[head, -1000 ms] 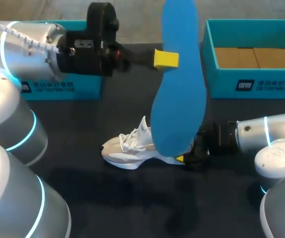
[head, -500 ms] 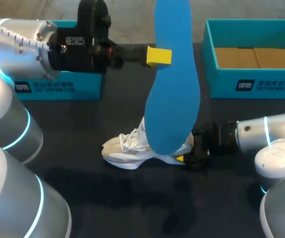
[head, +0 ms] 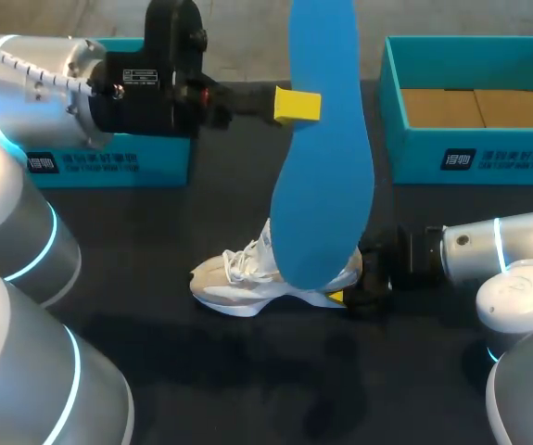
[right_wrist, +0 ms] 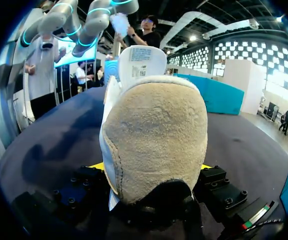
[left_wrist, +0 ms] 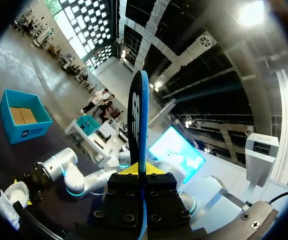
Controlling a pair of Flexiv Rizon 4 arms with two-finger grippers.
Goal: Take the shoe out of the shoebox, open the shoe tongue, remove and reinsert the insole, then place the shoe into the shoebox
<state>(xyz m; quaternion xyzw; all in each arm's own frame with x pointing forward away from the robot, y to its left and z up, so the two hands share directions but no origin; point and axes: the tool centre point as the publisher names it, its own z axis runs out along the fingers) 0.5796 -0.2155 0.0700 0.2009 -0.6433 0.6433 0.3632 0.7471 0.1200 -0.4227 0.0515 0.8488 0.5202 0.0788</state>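
Beige-and-white lace-up sneaker [head: 234, 278], standing on its sole mid-way across the black table [head: 155, 232], heel clamped in the right gripper [right_wrist: 151, 170]. Long blue foam insole [head: 326, 167], held upright over the sneaker, pinched by the left gripper [head: 301, 105]. Open teal cardboard shoebox [head: 414, 139], far right, well apart.

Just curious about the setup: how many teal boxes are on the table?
2. The right teal box stands open at the far right, brown cardboard inside; the left teal box is at the far left, mostly hidden behind the left arm.
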